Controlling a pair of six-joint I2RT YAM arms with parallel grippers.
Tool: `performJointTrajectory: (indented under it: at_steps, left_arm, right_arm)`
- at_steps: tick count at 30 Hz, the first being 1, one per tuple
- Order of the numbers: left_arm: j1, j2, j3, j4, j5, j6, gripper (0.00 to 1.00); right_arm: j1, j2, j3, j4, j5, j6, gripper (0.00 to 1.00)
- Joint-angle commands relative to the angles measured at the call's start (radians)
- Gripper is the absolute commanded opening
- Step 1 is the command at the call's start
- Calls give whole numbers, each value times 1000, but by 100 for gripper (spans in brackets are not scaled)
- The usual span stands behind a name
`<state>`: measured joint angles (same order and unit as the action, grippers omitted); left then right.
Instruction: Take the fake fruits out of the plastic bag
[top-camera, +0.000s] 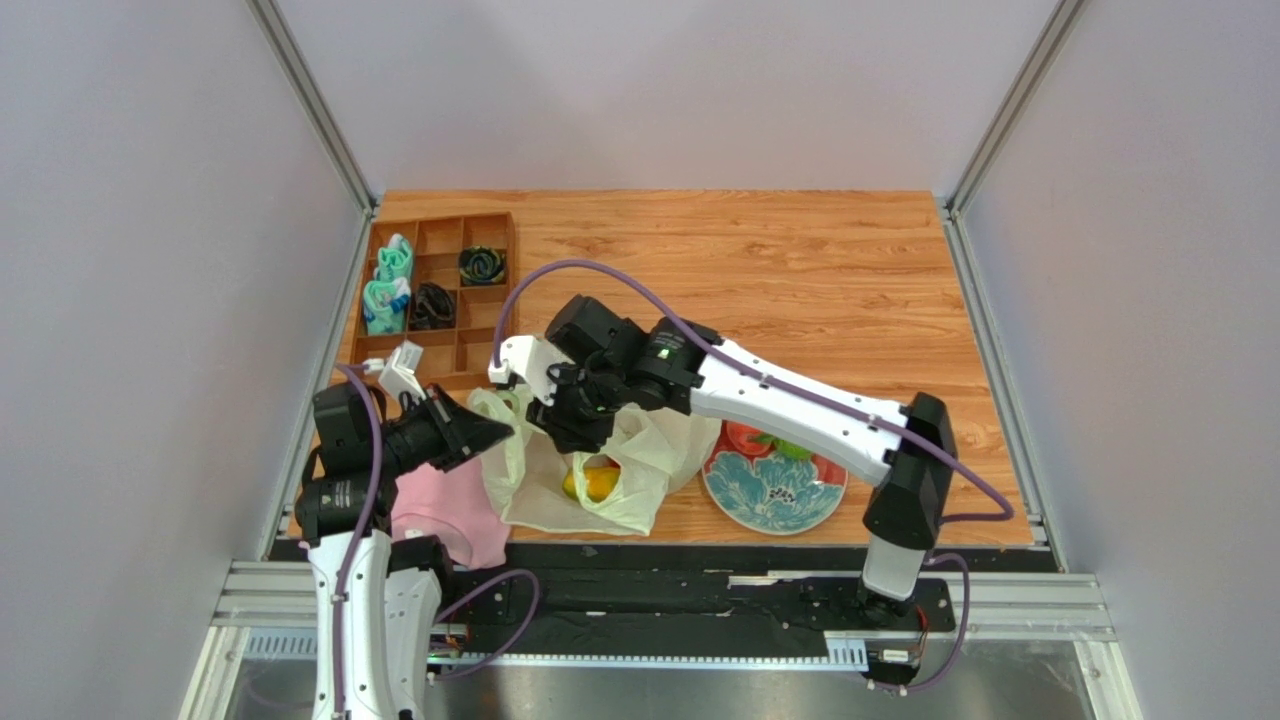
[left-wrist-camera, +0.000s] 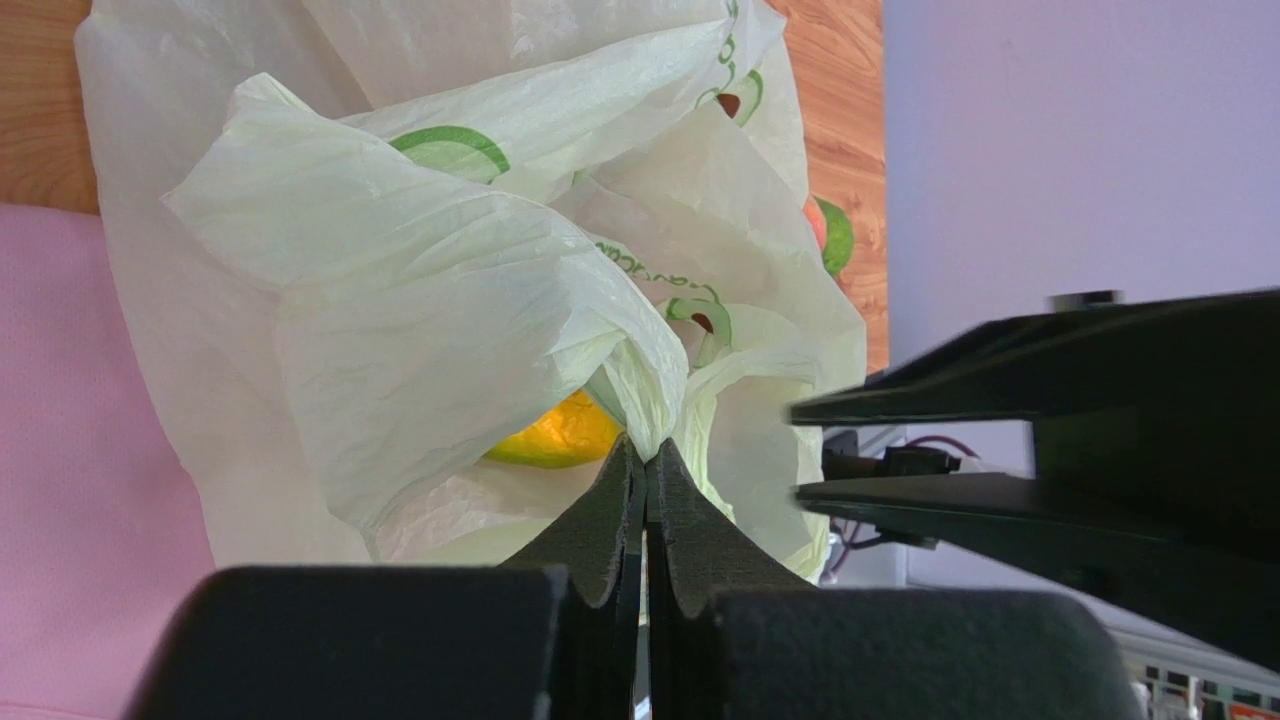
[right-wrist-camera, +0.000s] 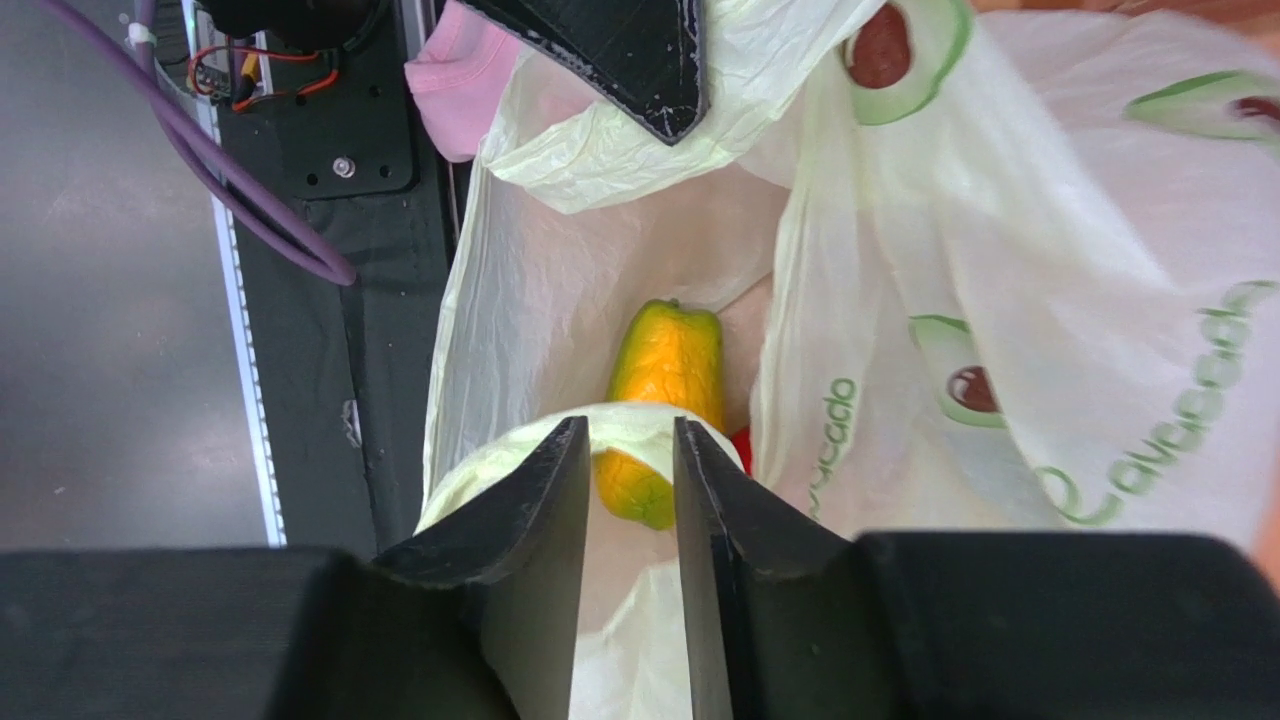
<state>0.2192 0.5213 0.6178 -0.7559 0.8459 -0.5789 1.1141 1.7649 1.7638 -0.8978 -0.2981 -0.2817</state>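
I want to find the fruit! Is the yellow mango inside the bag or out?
Inside. The mango lies down in the plastic bag, with its thin film all around it.

The plastic bag (left-wrist-camera: 421, 300) hides part of the mango (left-wrist-camera: 556, 435).

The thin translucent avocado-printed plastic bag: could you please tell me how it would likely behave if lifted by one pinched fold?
Probably floppy: the thin translucent avocado-printed plastic bag crumples into loose folds where the left pincer pinches it. It likely weighs little itself, but the yellow-orange plastic mango inside may roll and drag it down.
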Motion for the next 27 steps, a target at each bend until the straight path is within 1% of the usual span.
performJointTrajectory:
  at_steps: [1,3,7,11,13,14,15,17,18,21,24,26,27]
  left_arm:
    - [3,8,33,32,2,-10,0]
    - [5,9,40,21,-2,-3,0]
    - [3,-1,68,6,-8,20,0]
    - [3,-14,68,0,-16,28,0]
    - [5,-21,63,-2,-16,28,0]
    - [6,-23,63,-2,-18,28,0]
    - [5,-26,59,1,-18,25,0]
    - [5,-29,56,4,-11,22,0]
    - [5,-29,56,6,-10,19,0]
    - [5,-29,56,15,-2,13,0]
    - [5,-35,54,18,4,7,0]
    - [5,-37,51,20,5,5,0]
    - [5,-38,51,23,7,5,0]
  right_arm:
    - [7,113,-36,71,-41,93,36]
    - [10,133,-46,82,-23,92,37]
    - [10,188,-64,96,-12,102,37]
    - [18,206,-90,108,-3,110,37]
    - [23,214,-102,112,5,105,42]
    - [27,220,-105,114,32,105,46]
    - [36,223,-110,122,56,107,57]
    - [44,231,-127,129,109,105,66]
    - [52,243,-132,134,123,105,73]
    - [64,266,-150,137,201,105,83]
    - [67,274,-179,146,281,110,87]
    - [67,277,-202,151,297,101,87]
    - [66,278,-211,154,332,101,87]
